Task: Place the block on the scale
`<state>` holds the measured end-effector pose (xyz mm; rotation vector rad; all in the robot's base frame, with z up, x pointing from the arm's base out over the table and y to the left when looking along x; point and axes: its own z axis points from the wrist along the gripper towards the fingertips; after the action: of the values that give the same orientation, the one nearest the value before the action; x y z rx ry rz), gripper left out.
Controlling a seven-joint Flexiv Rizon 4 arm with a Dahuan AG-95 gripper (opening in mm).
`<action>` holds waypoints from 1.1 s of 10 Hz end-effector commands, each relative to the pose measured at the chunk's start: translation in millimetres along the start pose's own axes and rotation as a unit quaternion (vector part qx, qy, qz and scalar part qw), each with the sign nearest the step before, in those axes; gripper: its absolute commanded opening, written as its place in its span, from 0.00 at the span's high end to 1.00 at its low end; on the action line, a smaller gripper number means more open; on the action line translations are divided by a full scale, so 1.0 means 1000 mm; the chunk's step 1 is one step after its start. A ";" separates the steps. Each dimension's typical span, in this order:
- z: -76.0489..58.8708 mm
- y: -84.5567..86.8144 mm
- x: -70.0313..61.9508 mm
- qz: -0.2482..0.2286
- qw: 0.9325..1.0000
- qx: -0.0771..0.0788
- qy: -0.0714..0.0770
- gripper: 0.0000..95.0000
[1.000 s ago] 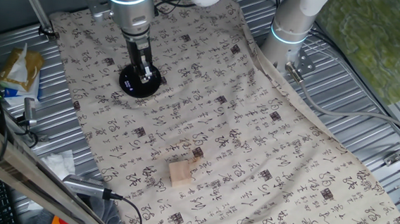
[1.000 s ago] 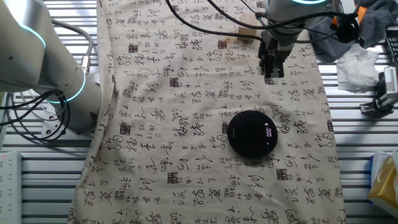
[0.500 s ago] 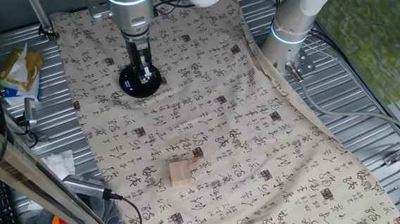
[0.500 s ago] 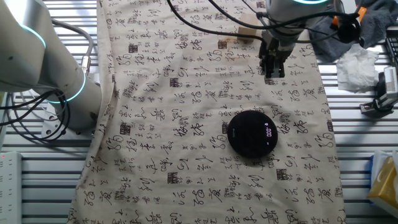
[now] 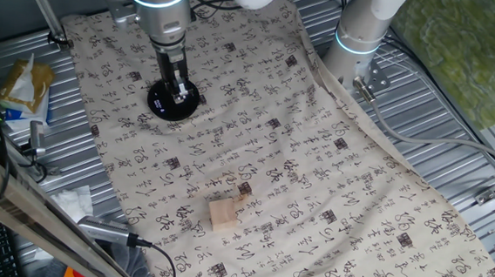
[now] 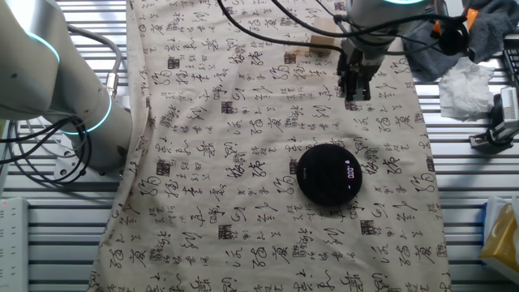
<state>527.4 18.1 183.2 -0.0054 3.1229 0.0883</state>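
1. Nothing is seen to have moved since the earlier frames.
2. Gripper (image 5: 181,91), jaws narrow and empty, is pictured above the scale (image 5: 173,101), upper left.
3. Block (image 5: 223,214) is left low on the cloth (image 5: 316,161).

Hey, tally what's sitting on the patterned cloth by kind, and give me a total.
Wooden block: 1
Black round scale: 1
Total: 2

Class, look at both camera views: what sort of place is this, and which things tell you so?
Probably a robotics lab bench. A robot arm's end effector hangs over a printed cloth on a ribbed metal table, with loose cables and a second arm's base nearby.
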 end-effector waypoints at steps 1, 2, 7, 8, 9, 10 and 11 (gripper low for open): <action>0.000 0.000 0.000 0.002 1.000 0.003 0.007 1.00; 0.000 0.000 0.000 0.003 1.000 0.003 0.005 1.00; -0.001 0.000 0.001 -0.002 1.000 0.012 0.009 1.00; -0.001 0.000 0.001 -0.002 1.000 0.014 0.009 1.00; -0.001 0.000 0.001 -0.002 1.000 0.013 0.008 1.00; -0.001 0.000 0.001 -0.008 1.000 0.013 0.010 1.00; -0.001 0.000 0.001 -0.003 1.000 0.013 0.010 1.00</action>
<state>525.6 18.2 184.4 -0.0317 3.1426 0.0461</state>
